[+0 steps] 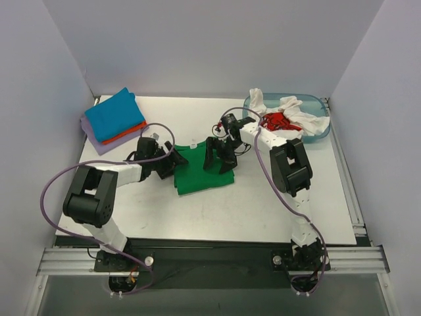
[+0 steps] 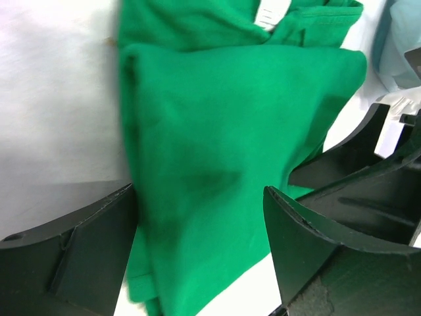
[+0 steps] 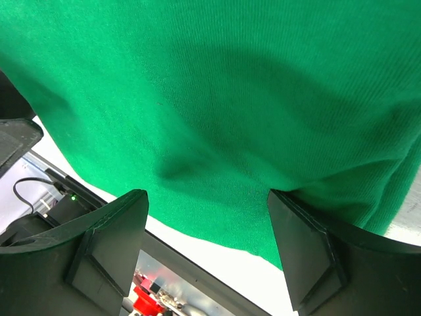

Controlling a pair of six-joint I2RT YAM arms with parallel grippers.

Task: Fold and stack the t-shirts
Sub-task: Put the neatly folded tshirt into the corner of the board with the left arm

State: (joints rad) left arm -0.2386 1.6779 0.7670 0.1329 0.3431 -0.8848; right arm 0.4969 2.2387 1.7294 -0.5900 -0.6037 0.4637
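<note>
While the left gripper (image 2: 199, 191) and right gripper (image 3: 207, 195) stand spread, the green t-shirt (image 1: 200, 172) between them lies folded, smooth-knit and roughly rectangular.

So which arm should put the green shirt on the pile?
Probably the left. The left gripper, open, sits at the green shirt's left edge, nearest the folded pile. The right gripper, also open, is on the tub's side.
</note>
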